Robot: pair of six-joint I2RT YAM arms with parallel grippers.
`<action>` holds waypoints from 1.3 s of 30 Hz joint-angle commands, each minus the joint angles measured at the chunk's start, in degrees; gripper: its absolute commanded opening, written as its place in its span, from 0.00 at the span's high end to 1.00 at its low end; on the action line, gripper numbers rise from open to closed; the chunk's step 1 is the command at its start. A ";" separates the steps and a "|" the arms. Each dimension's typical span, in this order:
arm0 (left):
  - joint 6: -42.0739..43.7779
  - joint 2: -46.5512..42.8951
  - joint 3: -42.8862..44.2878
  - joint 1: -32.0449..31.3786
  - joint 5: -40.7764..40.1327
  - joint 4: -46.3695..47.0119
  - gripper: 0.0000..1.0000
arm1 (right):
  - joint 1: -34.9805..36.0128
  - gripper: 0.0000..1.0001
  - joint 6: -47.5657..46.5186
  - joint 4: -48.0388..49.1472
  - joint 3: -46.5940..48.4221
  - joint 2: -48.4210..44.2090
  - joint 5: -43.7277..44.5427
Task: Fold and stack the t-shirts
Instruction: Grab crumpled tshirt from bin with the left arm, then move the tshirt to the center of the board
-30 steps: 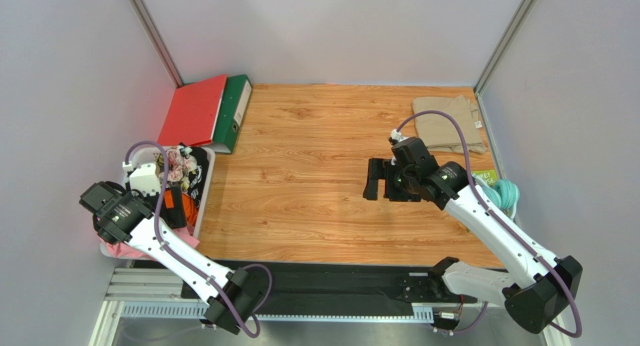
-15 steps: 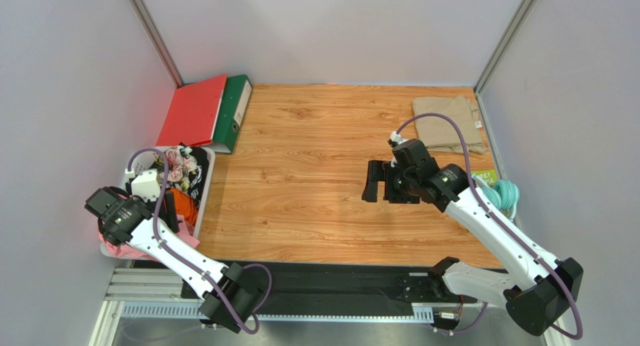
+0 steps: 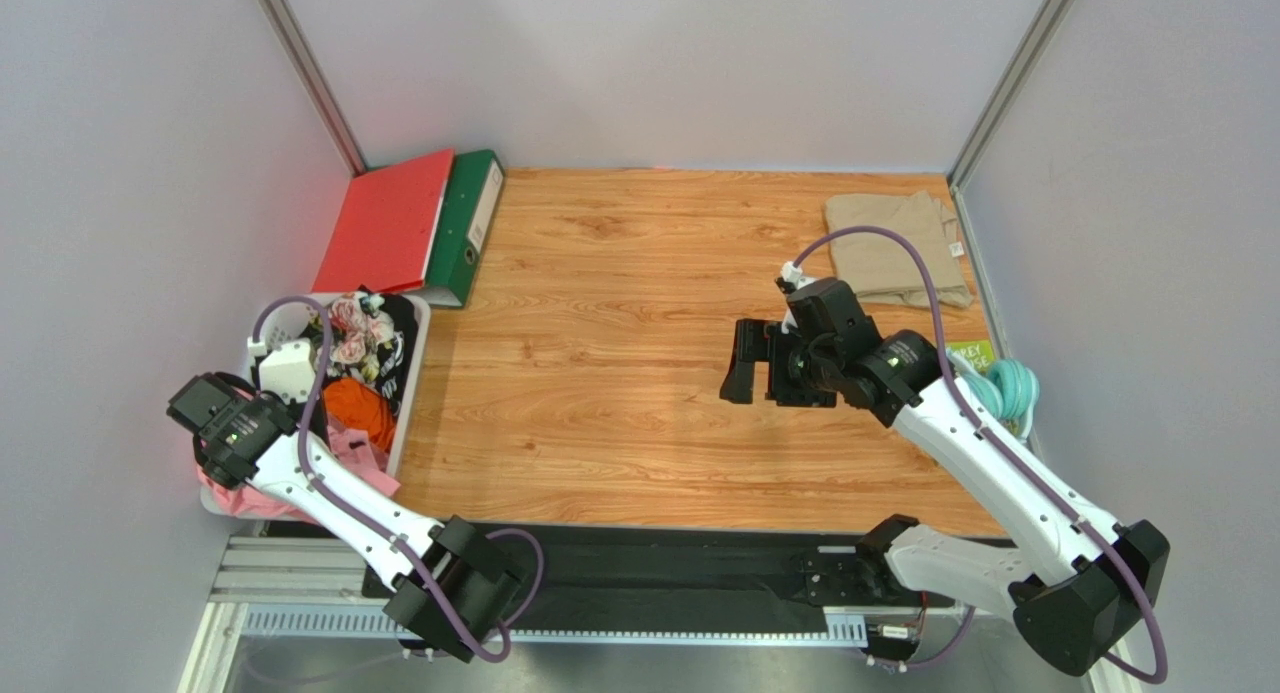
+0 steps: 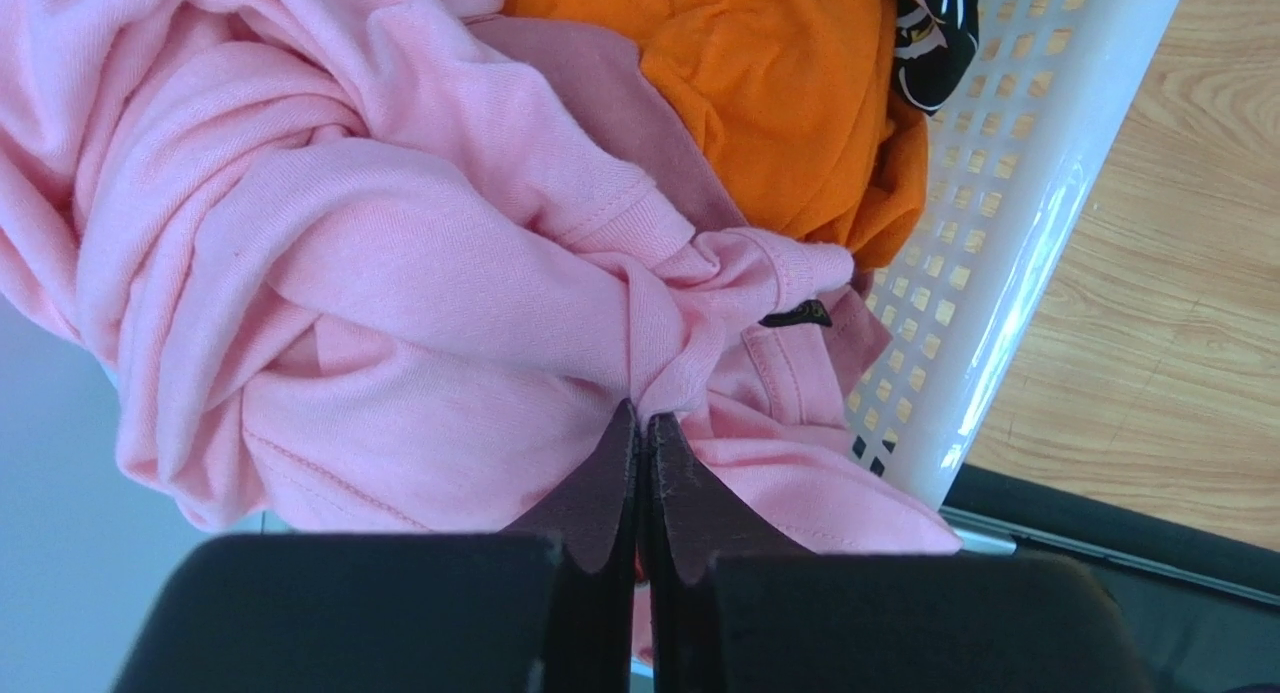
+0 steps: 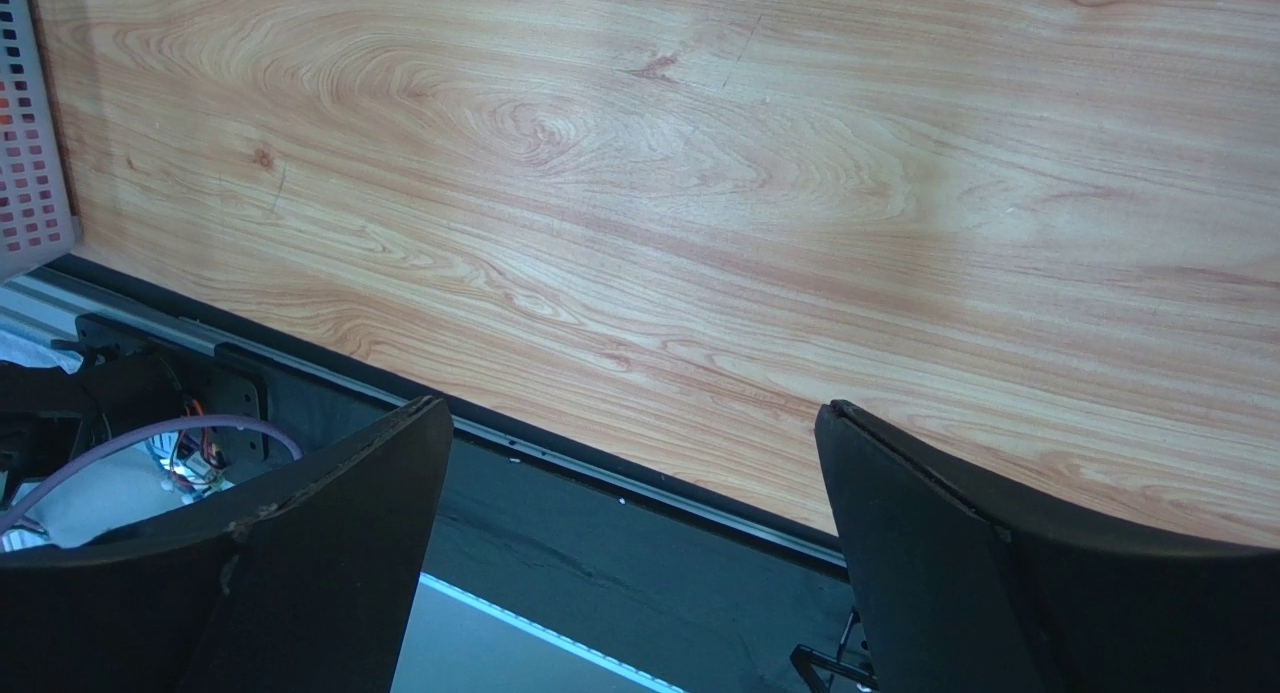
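The light pink t-shirt (image 4: 376, 243) lies bunched at the near end of a white basket (image 4: 1007, 228), its small dark neck label (image 4: 793, 315) showing. My left gripper (image 4: 643, 417) is shut on a gathered fold of it, cloth pinched between the fingertips. From above, pink cloth (image 3: 361, 456) spills over the basket's near rim beside the left wrist. The khaki-beige t-shirt (image 3: 894, 243) lies folded at the table's far right corner. My right gripper (image 3: 747, 363) hovers open over the middle-right of the table, and in its wrist view (image 5: 631, 411) nothing is between its fingers.
The basket (image 3: 413, 378) at the left edge also holds orange cloth (image 3: 358, 405) and black patterned cloth (image 3: 388, 333). A red binder (image 3: 388, 221) and a green binder (image 3: 469, 213) lie at the far left. A teal object (image 3: 1010, 386) sits at the right edge.
The left gripper's jaws have gone from wide open to shut on the pink cloth in the basket. The right arm has barely shifted.
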 commanded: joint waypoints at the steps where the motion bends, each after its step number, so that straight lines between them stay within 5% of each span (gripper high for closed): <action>1: 0.07 -1.07 2.19 0.43 3.27 -0.68 1.00 | 0.22 0.00 0.66 1.93 0.20 -1.20 -0.98; 10: -7.39 2.09 35.09 0.35 24.18 -14.65 1.00 | 0.21 0.00 -0.22 2.02 1.16 -3.39 1.56; 16: -25.20 9.46 56.72 -7.03 29.65 -13.16 1.00 | 0.21 0.00 -1.01 0.79 1.60 -7.00 4.55; 21: -34.64 12.21 64.77 -8.18 36.48 -9.31 1.00 | 0.21 0.00 -1.19 -0.53 0.90 -11.03 8.59; 30: -61.75 11.40 74.86 -8.88 51.52 12.30 1.00 | 0.21 0.01 -0.40 -1.06 0.28 -16.93 12.03; 32: -70.29 12.20 78.03 -8.80 52.58 25.29 1.00 | 0.21 0.02 0.21 -1.06 0.11 -17.63 12.03; 36: -102.74 15.79 86.09 -6.96 53.29 60.12 1.00 | 0.21 0.04 1.01 -0.97 -1.12 -18.51 11.59; 39: -111.27 22.12 97.59 -5.63 49.88 66.79 1.00 | 0.13 0.04 1.97 -0.80 -2.53 -19.74 11.50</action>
